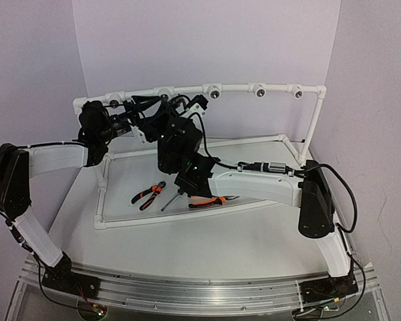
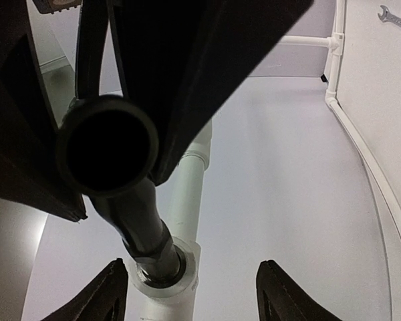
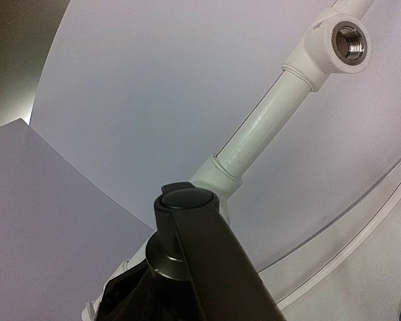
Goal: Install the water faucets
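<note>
Just 1 water faucet (image 2: 142,231) here: a small dark grey/black tap w/ a short, glossy round body. It's tilted, bottom end sat in a round white socket fitting (image 2: 190,257) on the pipe, far side, a bit left of centre. The open round mouth faces the left wrist cam. Right wrist cam shows the faucet (image 3: 194,247) as a smooth lever w/ a rounded cap. Can't tell how far it's threaded in.
</note>
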Controlling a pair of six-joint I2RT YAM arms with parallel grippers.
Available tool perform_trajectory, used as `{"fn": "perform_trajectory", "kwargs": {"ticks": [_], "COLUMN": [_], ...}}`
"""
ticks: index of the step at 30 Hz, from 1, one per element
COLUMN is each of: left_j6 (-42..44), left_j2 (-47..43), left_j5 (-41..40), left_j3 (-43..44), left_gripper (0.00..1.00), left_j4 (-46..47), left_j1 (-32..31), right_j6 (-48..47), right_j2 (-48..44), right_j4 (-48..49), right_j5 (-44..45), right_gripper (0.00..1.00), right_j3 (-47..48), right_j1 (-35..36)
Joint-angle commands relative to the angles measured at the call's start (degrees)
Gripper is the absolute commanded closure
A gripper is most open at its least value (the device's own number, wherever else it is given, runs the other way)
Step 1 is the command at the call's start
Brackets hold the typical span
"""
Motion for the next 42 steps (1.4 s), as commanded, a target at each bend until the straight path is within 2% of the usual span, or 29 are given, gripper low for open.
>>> {"fn": "perform_trajectory", "kwargs": {"ticks": [1,7,13,19,29,34,42], "left_j6": [0.3,1.4,4.9,5.4,7.3,7.4,6.9], "left_j2": [-4.2,-2.6,0.5,0.6,0.9,0.9,1.4], "left_j5": [-0.8,1.2,0.8,0.8,2.5,3.1,3.1], "left_j3": [-0.8,1.5,5.5,5.8,6.5,6.9,7.8], "left_gripper": [0.29,0.26,0.28,0.29,0.37,0.41,0.43], "left_j4": [-0.1,-0.5,-3.4,-3.8,-5.1,-5.1,-4.9], "left_j1": [0.2,0.1,0.1,0.1,0.1,0.1,0.0], "right_j6": [10.0,16.0,22.0,22.4,22.2,22.0,18.9], "right_j2": [-2.9,-3.3,-3.6,-4.1,-4.2,-4.3,-4.7], "right_j4": [-1.2,-1.3,-1.2,-1.2,-1.0,-0.6,0.6], "right_j5": [-3.0,-1.7,-1.3,-1.1,-2.1,-2.8,-4.2], "right_gripper": [1.0,1.0,1.0,1.0,0.83,0.78,0.66], "right_j3": [-0.3,-0.3,-1.7,-2.9,-2.8,-2.8,-2.7], "right_j1": [1.9,1.9,1.9,1.9,1.9,1.9,1.9]}}
